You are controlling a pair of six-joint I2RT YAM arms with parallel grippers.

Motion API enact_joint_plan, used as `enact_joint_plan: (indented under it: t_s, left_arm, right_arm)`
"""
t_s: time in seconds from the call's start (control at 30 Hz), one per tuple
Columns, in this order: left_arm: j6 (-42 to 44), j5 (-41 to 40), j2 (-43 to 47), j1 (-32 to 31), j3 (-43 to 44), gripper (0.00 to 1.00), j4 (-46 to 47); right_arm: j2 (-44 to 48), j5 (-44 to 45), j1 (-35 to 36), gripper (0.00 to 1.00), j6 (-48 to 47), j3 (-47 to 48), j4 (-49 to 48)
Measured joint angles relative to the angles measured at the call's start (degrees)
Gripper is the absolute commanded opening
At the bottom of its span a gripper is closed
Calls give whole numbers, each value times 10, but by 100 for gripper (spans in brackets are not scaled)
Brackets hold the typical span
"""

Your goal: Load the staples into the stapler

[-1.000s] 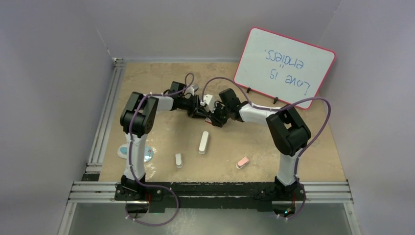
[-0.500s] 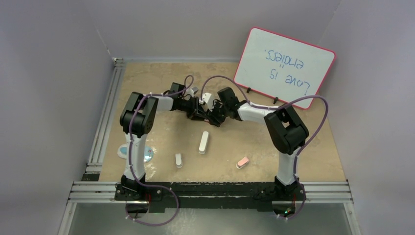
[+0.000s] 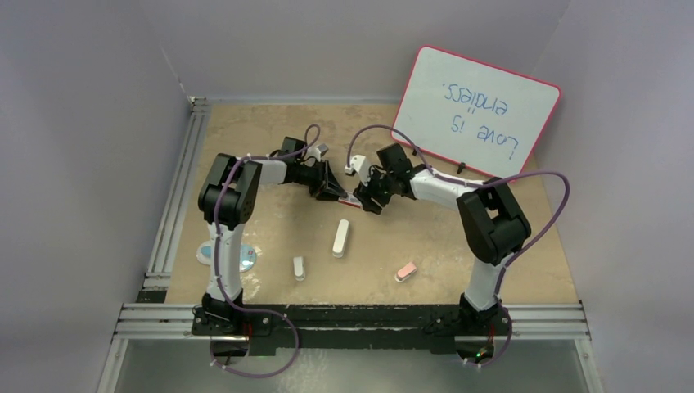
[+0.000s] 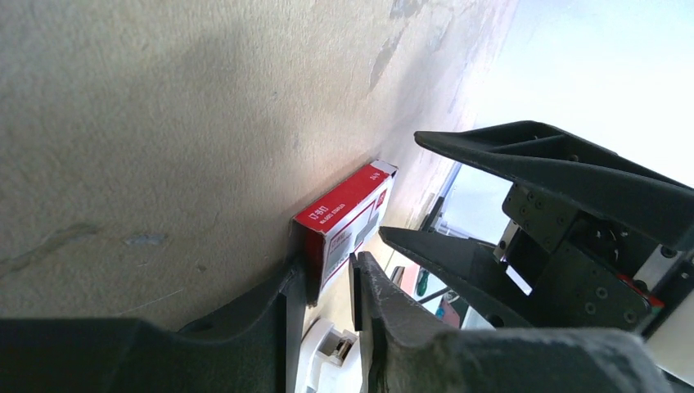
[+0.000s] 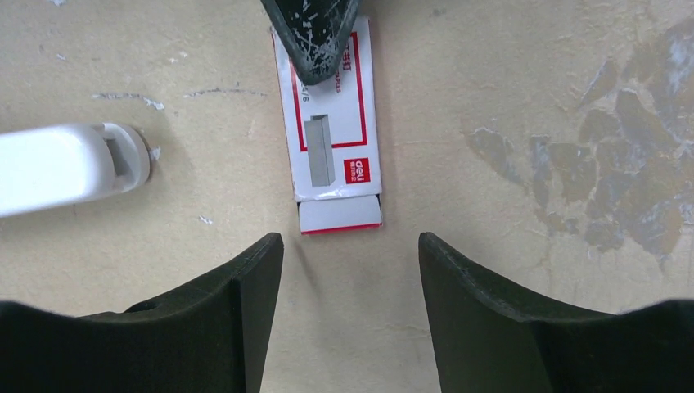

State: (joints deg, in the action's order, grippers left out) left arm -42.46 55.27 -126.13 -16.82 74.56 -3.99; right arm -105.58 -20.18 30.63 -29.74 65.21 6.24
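Pinching the far end of the staple box (image 5: 331,139), the left pincer (image 4: 327,274) is narrow. The right pincer (image 5: 352,246), wide, faces its open flap along its length.

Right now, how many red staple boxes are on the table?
1. The red staple box lies flat, one end reaching into the left gripper, its flap end facing the open right gripper. No other shows, though one may be hidden.

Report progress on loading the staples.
Done: the staple box looks opened at its near end. In hand: left claw pinches its far end; right claw open, facing it. Left: nothing pulled out yet; pink stapler lies untouched.
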Motion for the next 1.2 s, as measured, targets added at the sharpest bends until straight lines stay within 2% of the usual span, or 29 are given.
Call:
enact_joint_plan:
  t_s: [0.33, 0.57, 0.8, 1.03, 1.2]
  left_arm:
    - [1, 5, 0, 0, 2, 31, -2]
    - [1, 4, 0, 0, 2, 26, -6]
    - [2, 2, 0, 1, 3, 23, -13]
    - [3, 2, 0, 1, 3, 19, -14]
    - [7, 2, 0, 7, 3, 15, -16]
  right_arm:
    - [-21, -3, -2, 60, -13, 3, 12]
    - [-26, -6, -2, 53, -14, 8, 7]
    - [-28, -8, -2, 52, -13, 8, -1]
    - [-30, -13, -2, 38, -13, 8, -6]
    - [-31, -16, -2, 34, -13, 8, -7]
